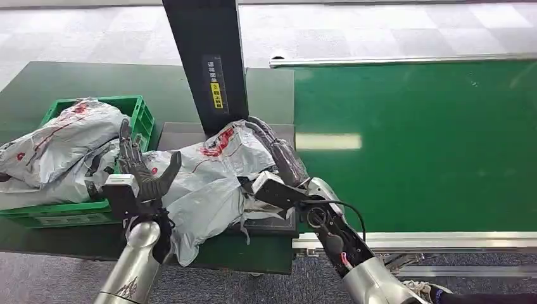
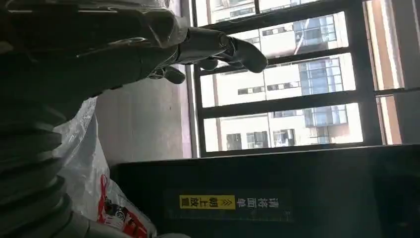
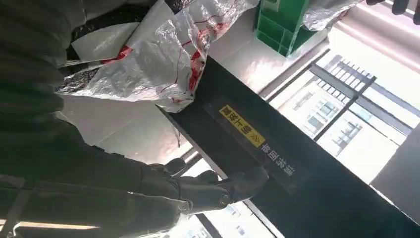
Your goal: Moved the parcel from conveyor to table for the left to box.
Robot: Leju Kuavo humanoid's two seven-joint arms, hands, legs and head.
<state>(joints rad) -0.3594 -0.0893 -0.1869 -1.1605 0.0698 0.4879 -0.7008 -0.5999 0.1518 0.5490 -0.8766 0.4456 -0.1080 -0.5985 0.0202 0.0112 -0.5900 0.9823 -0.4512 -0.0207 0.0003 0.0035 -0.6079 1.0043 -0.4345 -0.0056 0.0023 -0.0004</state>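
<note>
now parcel [image 1: 209, 177] lies on table [image 1: 253, 250], at 3 o'clock of crate [image 1: 142, 117]. our right hand [image 1: 278, 155] lies flat along it, steadying; left hand [image 1: 142, 171] spread, holding nothing, ready to box.

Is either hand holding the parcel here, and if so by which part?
Neither grips it. The right hand rests flat against the parcel's right end; the left hand stands open at its left side.

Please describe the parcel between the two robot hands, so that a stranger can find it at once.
Find the black upright post beside the green conveyor. At its foot lies a crumpled grey plastic parcel with red print. Unlike the similar bags, it is outside the green crate.
</note>
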